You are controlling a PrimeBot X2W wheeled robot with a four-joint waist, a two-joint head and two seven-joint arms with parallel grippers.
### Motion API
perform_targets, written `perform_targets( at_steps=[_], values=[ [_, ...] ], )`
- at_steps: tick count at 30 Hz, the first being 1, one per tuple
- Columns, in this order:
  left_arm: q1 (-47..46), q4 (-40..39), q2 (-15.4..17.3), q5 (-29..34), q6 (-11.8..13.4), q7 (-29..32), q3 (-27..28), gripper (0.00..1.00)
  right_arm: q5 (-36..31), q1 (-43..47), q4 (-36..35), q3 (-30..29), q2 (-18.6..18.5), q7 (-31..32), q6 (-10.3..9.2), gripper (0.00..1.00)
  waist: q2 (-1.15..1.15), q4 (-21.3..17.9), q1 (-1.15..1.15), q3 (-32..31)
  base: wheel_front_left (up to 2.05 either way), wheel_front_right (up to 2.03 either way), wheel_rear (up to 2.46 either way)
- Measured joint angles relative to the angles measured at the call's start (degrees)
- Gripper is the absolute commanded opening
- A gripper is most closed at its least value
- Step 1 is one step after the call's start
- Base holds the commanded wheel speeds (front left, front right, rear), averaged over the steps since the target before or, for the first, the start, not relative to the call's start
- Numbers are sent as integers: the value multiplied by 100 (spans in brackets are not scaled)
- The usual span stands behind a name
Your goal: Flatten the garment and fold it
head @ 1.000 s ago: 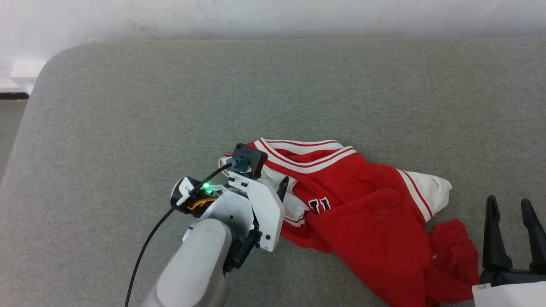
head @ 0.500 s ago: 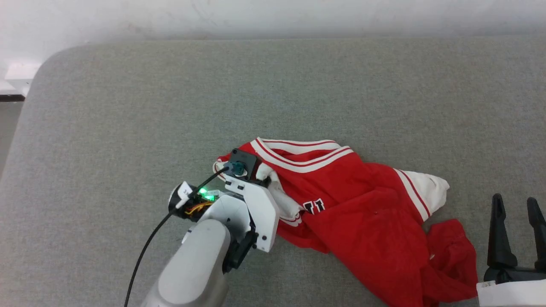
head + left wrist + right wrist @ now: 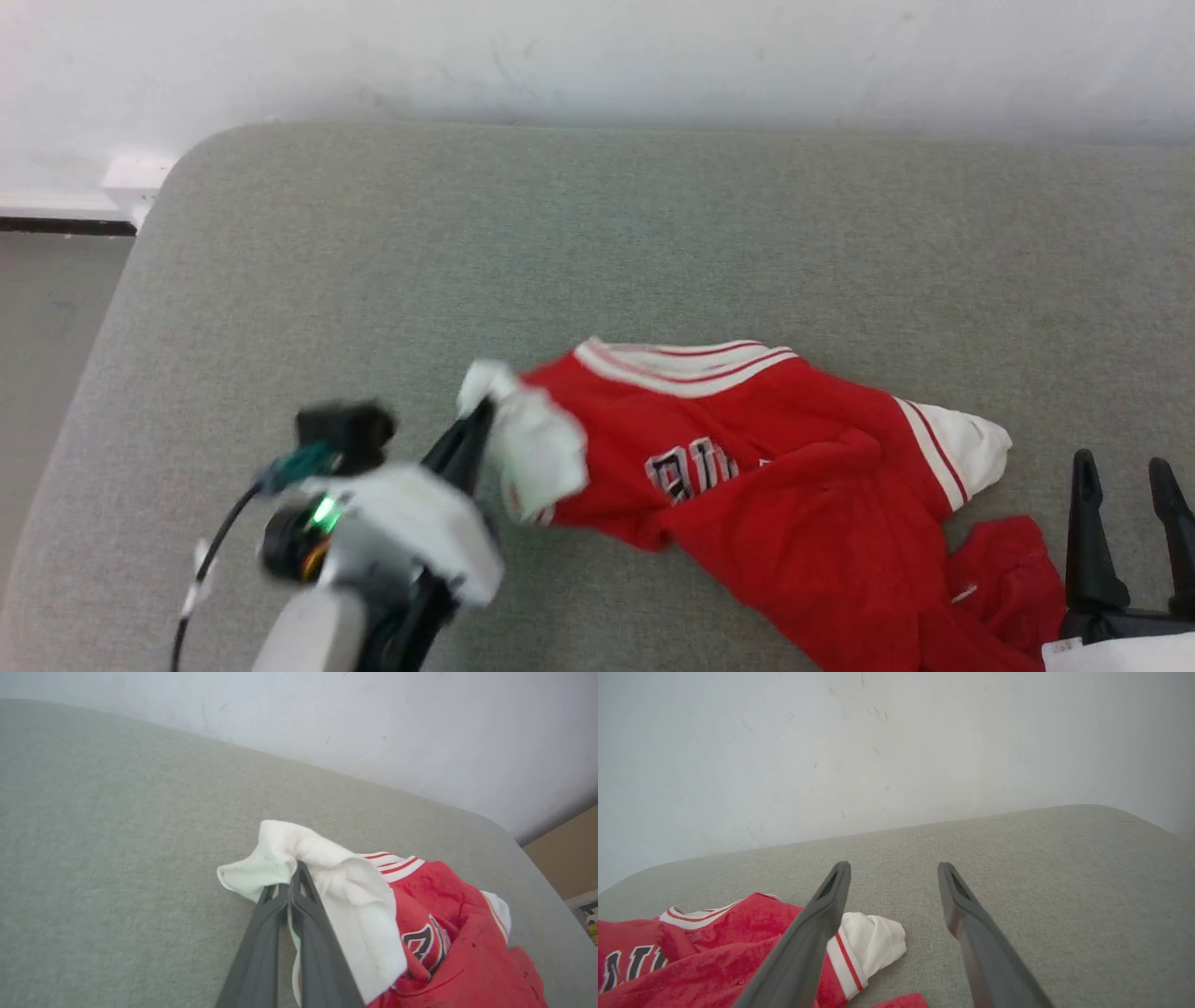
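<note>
The grey fabric-covered tabletop (image 3: pixel 653 233) carries the crumpled red jersey-style T-shirt with white sleeves (image 3: pixel 794 504) near its front, right of centre. The dark fingers of the left gripper (image 3: pixel 294 873) are clenched on the shirt's white left-hand sleeve (image 3: pixel 527 448). The right gripper (image 3: pixel 1120 462) stands spread and empty by the shirt's right end.

Bare grey surface (image 3: pixel 653 233) runs behind the crumpled shirt (image 3: pixel 766 467) as far as the white wall (image 3: pixel 597 56), leaving open passage there and further out past both ends of the shirt. At the shirt's left end, the left gripper (image 3: pixel 481 415), fingers pinched on the white sleeve (image 3: pixel 532 448), and its pale arm (image 3: pixel 308 635) block the near approach. The right gripper (image 3: pixel 1120 462), fingers spread, stands just beside the shirt's right end.
</note>
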Motion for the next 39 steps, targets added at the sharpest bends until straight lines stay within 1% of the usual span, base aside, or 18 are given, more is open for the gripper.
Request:
perform_targets(
  at_steps=[2, 4, 6, 8, 11, 13, 14, 16, 17, 18, 19, 21, 23, 25, 30, 32, 36, 39],
  values=[
    [463, 96, 187, -85, 63, -10, 187, 0, -1, -1, -3, -7, 1, 0, 0, 100, 0, 40, 0, 20, 0, 0, 0],
    [659, 215, 224, -148, 116, -35, 310, 0, -2, 0, -2, -5, 0, -1, 0, 100, 0, 57, 0, 35, 0, 0, 0],
    [933, 469, 331, -119, 197, -127, 402, 100, -20, -1, -1, -4, 0, 0, 0, 100, 0, 84, 1, 65, 0, 0, 0],
    [1115, 660, 298, -263, 276, -261, 577, 100, -54, -6, 0, 2, 1, 0, 0, 100, 0, 110, 1, 84, 0, 0, 0],
    [1149, 642, 237, -398, 263, -314, 626, 100, -62, -5, 1, -5, 0, 0, 0, 100, 0, 124, 1, 79, 0, 0, 0],
    [1160, 501, 264, -407, 265, -368, 687, 100, -73, -6, 3, -4, 0, 0, 0, 100, 0, 131, 1, 67, 0, 0, 0],
    [1155, 204, 410, -250, 322, -431, 720, 100, -93, -5, 4, 2, 0, 0, 0, 100, 0, 130, 1, 54, 0, 0, 0],
    [1109, -179, 584, -2, 428, -471, 727, 100, -92, -4, 10, 3, 0, 0, 0, 100, 0, 133, 1, 44, 0, 0, 0],
    [1109, -179, 584, -2, 428, -471, 727, 100, -92, -4, 10, 3, 0, 0, 0, 100, 0, 133, 1, 44, 0, 0, 0],
    [956, -583, 757, 342, 490, -422, 601, 100, -92, -4, 14, 25, 1, 0, 0, 100, -1, 124, 1, 42, 0, 0, 0],
    [956, -583, 757, 342, 490, -422, 601, 100, -92, -4, 14, 25, 1, 0, 0, 100, -1, 124, 1, 42, 0, 0, 0],
    [658, -924, 886, 699, 482, -296, 333, 100, -91, -7, 16, 58, 0, 0, 0, 100, 0, 109, 1, 65, 0, 0, 0],
    [251, -1037, 888, 875, 314, -177, -18, 100, -91, -18, 23, 97, 1, -1, 0, 100, 0, 89, 1, 105, 0, 0, 0],
    [-169, -947, 889, 1131, 73, -32, -453, 100, -92, -49, 22, 146, 0, 0, 0, 100, 0, 50, 2, 151, 0, 0, 0],
    [-1075, -222, 714, 1508, -487, 182, -1335, 100, -107, -158, -63, 141, 1, 8, 0, 100, 0, -122, 2, 272, 0, 0, 0],
    [-1399, 189, 713, 1651, -669, 328, -1747, 100, -142, -174, -118, 135, 2, 13, 0, 100, 0, -207, 2, 328, 0, 0, 0],
    [-1857, 1053, 814, 1677, -810, 695, -2514, 100, -148, -230, -179, 143, 1, 59, 0, 100, 0, -403, 2, 429, 0, 0, 0],
    [-2145, 1597, 962, 1340, -812, 964, -3083, 100, -146, -233, -200, 146, 1, 63, 0, 100, 0, -555, 2, 491, 0, 0, 0]
  ],
)
